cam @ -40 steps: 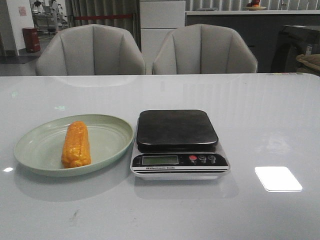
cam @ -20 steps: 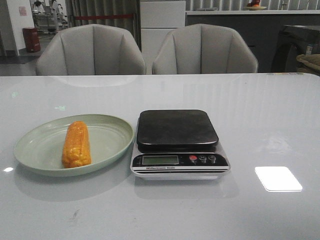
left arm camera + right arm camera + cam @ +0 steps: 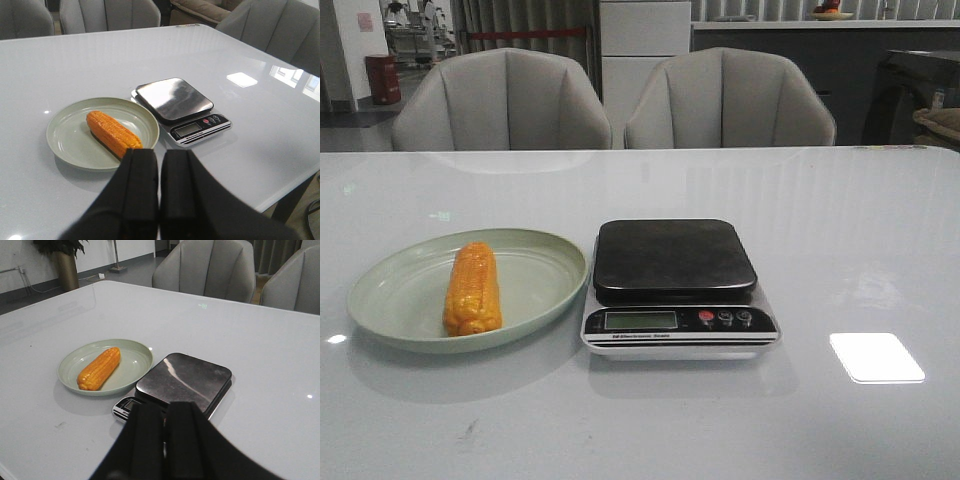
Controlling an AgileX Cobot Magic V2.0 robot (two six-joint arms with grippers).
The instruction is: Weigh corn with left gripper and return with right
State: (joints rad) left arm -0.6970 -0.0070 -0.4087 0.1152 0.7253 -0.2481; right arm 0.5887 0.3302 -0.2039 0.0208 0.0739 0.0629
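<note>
Grey armchairs (image 3: 502, 100) behind white table (image 3: 860, 230)

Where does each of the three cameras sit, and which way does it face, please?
Front view: faces forward over the white table; no robot parts visible.
Left wrist view: above the shut left pincer, facing the orange-yellow corn cob on its pale green plate.
Right wrist view: above the shut right pincer, facing the black-topped scale.
All share corn, plate, scale.

Count: 1 corn cob (image 3: 472, 289), 1 plate (image 3: 380, 300), 1 scale (image 3: 676, 287) w/ 3 buttons (image 3: 724, 317) (1 red, 2 dark) + 1 display (image 3: 640, 320). 2 chairs (image 3: 500, 102) at 12 o'clock behind 1 table (image 3: 840, 230). 2 grippers: left (image 3: 159, 165), right (image 3: 164, 416), 2 fingers ea.
</note>
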